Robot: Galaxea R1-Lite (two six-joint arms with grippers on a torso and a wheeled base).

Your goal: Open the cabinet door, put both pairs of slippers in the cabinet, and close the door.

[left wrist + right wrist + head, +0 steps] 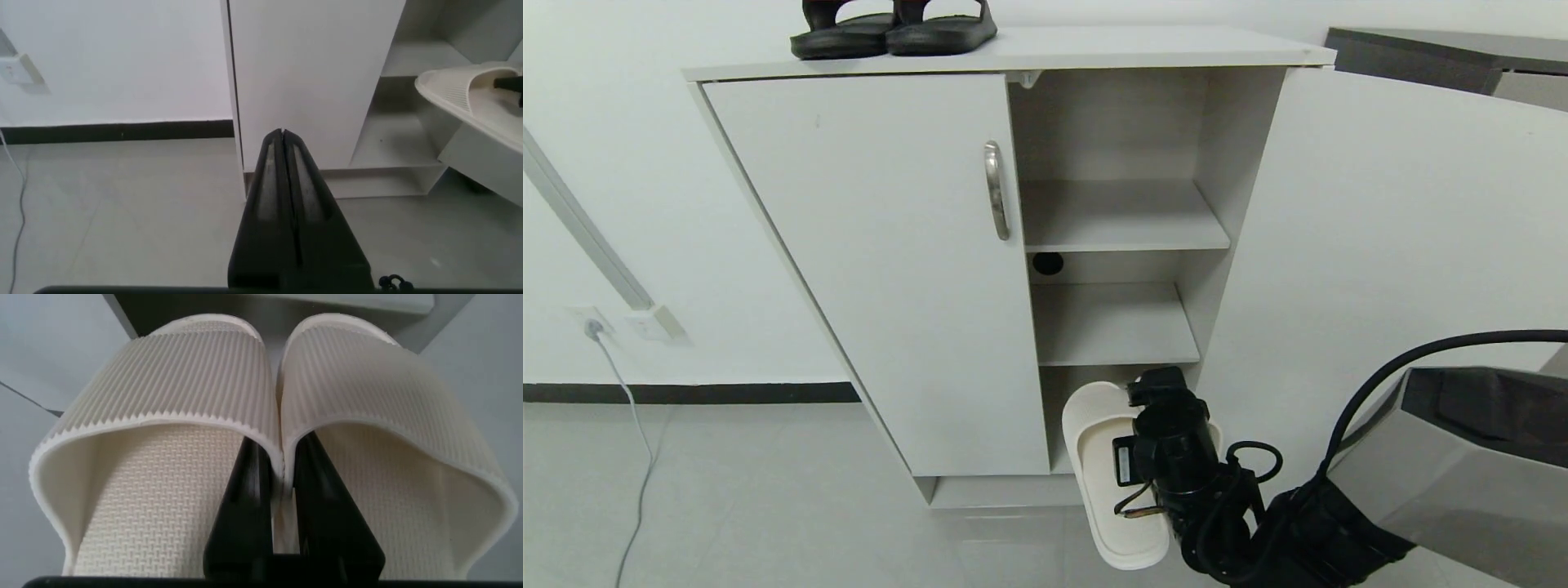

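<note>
Your right gripper [280, 457] pinches the white slippers [196, 408] by their touching inner straps, so the pair travels as one; the open bottom of the cabinet [866, 269] lies just ahead of the fingers [245, 506]. Your left gripper [282, 167] is pressed together, empty.

Way off to the left of the right gripper [1158, 390] there's a wall socket [580, 314] with a grey plug and cable [595, 330] trailing down to the grey tile floor [768, 506]. A white conduit [580, 229] slants up the wall above the socket, with a black baseboard [686, 393] below. A dark grey countertop [1413, 49] sits far up to the gripper's right.
</note>
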